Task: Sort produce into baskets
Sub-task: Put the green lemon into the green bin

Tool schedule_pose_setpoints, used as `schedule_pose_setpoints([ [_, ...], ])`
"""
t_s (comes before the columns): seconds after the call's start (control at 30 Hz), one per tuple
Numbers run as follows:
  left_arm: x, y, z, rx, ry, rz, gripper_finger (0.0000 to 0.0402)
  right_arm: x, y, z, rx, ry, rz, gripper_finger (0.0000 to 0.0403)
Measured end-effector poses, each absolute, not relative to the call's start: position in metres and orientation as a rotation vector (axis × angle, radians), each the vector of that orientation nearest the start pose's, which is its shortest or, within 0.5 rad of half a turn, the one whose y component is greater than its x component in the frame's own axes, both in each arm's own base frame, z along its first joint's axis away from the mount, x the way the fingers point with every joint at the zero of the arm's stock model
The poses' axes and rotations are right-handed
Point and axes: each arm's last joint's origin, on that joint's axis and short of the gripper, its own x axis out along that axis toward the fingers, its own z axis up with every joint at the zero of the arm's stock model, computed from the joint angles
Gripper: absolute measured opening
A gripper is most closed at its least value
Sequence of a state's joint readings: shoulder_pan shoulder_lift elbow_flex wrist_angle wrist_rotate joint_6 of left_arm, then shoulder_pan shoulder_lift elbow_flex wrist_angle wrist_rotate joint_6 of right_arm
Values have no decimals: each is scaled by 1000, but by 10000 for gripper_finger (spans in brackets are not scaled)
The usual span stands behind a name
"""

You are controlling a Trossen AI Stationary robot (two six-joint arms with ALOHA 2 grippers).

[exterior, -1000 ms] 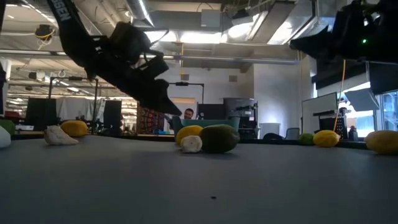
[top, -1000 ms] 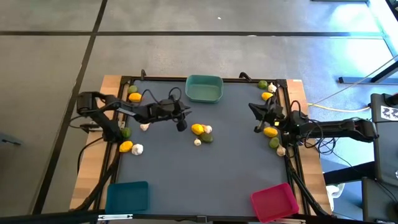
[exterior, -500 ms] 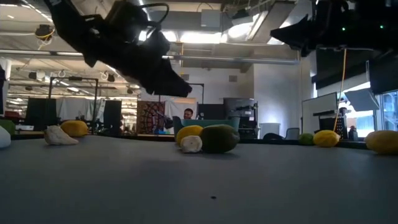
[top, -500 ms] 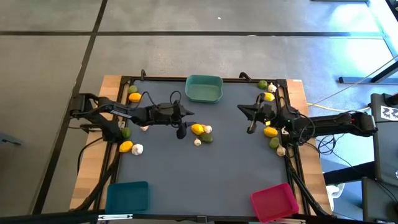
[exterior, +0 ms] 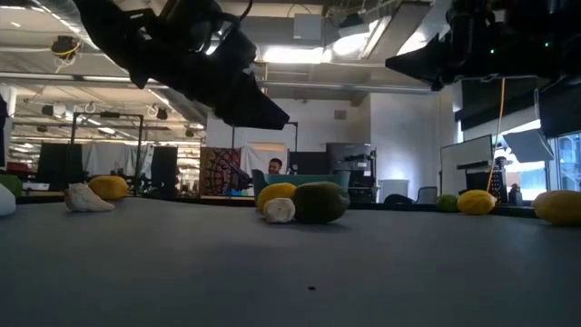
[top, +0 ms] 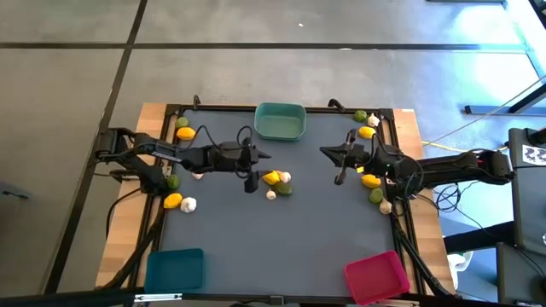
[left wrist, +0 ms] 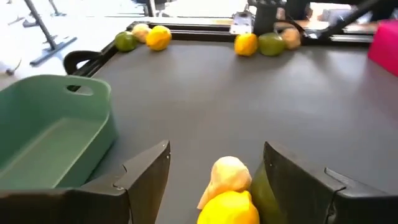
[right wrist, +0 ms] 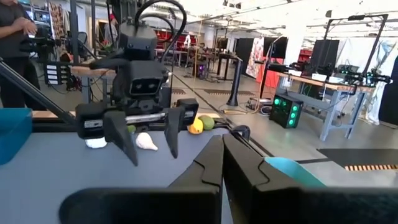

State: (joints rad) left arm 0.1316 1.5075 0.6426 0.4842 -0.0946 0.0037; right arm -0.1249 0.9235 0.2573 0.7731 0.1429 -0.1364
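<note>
A lemon (top: 270,177), two garlic bulbs (top: 284,176) (top: 271,194) and a lime (top: 285,189) lie close together on the dark mat mid-table. My left gripper (top: 258,160) hovers open just left of them, above the mat. In its wrist view the garlic (left wrist: 229,174) and lemon (left wrist: 229,208) show between its open fingers (left wrist: 217,145), untouched. My right gripper (top: 324,152) hangs shut in the air right of the cluster, pointing at the left one (right wrist: 222,155). The teal basket (top: 281,121) stands at the far edge, the blue one (top: 175,269) near left, the pink one (top: 375,275) near right.
More lemons, limes and garlic lie along the left rail (top: 173,201) and the right rail (top: 371,180). Open mat stretches between the cluster and the two near baskets. A person (right wrist: 15,28) stands beyond the table's left side.
My left gripper has risen off the mat, tipped nearer to level, edged toward the central cluster and opened. My right gripper, still shut, has moved toward the table's left and tipped up to about level. The produce has stayed put.
</note>
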Motion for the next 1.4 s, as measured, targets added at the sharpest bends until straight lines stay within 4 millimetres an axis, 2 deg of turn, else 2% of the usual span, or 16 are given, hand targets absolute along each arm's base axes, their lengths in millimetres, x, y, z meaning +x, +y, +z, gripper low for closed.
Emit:
schedule_pose_setpoints([
  [0.3, 297, 32, 186, -145, 341, 233, 253, 186, -27, 219, -150, -86, -272, 10],
  [0.57, 302, 12, 192, -135, 326, 265, 253, 186, -25, 219, -155, -88, -182, 10],
  [0.73, 307, 4, 197, -113, 400, 276, 253, 187, -24, 217, -143, -73, -153, 10],
  [0.93, 303, 10, 190, -56, 517, 293, 253, 187, -24, 216, -115, -69, -151, 10],
  [1.13, 307, 26, 183, 56, 530, 301, 253, 187, -25, 212, -124, -25, -165, 10],
  [1.3, 311, 32, 164, 116, 618, 134, 253, 186, -25, 200, -134, 108, -187, 10],
  [1.4, 309, 34, 159, 125, 651, 43, 253, 186, -25, 193, -130, 174, -171, 10],
])
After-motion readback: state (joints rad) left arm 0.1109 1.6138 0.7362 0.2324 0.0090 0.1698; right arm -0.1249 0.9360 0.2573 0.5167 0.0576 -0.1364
